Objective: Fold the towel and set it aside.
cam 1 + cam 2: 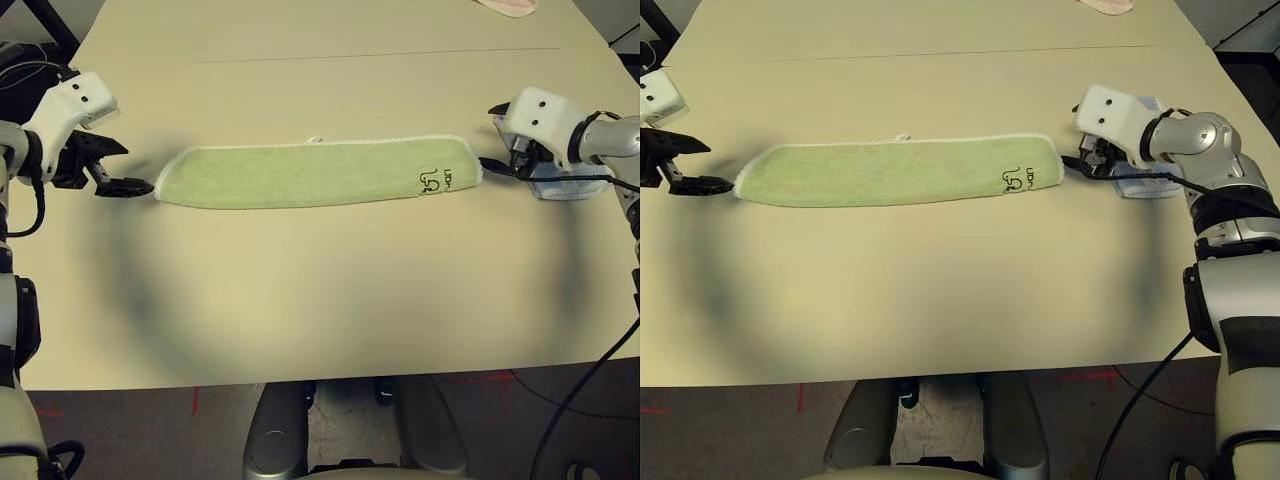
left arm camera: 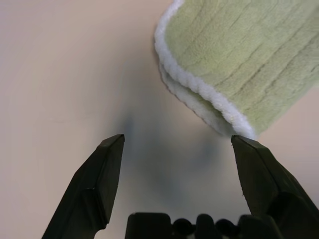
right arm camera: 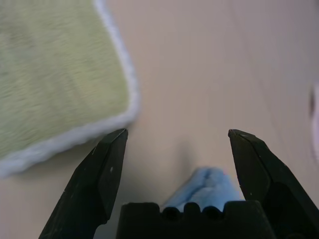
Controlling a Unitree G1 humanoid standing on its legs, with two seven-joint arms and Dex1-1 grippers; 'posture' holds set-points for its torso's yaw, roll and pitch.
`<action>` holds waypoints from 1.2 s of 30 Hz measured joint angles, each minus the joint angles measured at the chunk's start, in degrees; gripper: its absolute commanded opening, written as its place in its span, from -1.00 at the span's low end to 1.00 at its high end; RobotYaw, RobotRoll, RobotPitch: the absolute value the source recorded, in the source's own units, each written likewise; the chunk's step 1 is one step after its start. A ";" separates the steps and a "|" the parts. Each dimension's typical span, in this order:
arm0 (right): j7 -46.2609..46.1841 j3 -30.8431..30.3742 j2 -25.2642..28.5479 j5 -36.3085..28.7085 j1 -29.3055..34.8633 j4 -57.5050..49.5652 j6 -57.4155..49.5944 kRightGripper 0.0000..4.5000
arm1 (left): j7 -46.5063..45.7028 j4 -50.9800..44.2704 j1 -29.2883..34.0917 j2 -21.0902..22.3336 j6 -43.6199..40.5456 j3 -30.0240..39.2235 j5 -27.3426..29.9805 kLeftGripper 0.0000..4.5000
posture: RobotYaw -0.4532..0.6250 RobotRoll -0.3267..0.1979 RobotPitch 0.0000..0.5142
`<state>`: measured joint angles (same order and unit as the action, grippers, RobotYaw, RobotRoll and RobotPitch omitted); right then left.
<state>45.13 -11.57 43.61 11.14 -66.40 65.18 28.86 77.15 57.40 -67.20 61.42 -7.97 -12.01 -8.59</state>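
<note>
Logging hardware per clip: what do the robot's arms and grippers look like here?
Both wrists wear white housings dotted with dark screw holes on silver-grey jointed forearms, with black cables looping alongside. The left gripper and right gripper each have two black, wedge-shaped fingers tapering to their tips.

On the worktop (image 1: 330, 290) we see the towel (image 1: 300, 177) lying folded in a long band running left to right, near the middle. Just beside its left end sits the left claw (image 1: 118, 170), apart from the cloth; just beside its right end sits the right claw (image 1: 497, 166). A second folded towel (image 1: 565, 187) lies under the right claw. Another cloth (image 1: 507, 7) rests at the far edge.
</note>
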 measured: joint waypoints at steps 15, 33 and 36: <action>9.71 19.38 -8.03 -24.39 11.67 -17.48 -28.79 0.98 | -8.71 -20.05 9.34 -8.21 -20.30 18.97 17.42 0.98 | 0.04 0.25 -0.05; 3.17 26.38 -10.45 -40.20 35.02 -49.82 -55.08 0.98 | -14.80 -51.46 30.91 -20.29 -27.39 24.75 35.10 0.98 | 0.01 0.25 -0.08; 3.17 26.37 -9.98 -40.35 36.18 -51.53 -55.45 0.98 | -13.21 -52.32 32.56 -20.87 -23.50 22.06 34.88 0.98 | 0.01 0.25 -0.08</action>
<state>48.30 14.80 33.62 -29.21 -30.22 13.65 -26.59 63.94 5.08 -34.64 40.55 -31.47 10.05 26.29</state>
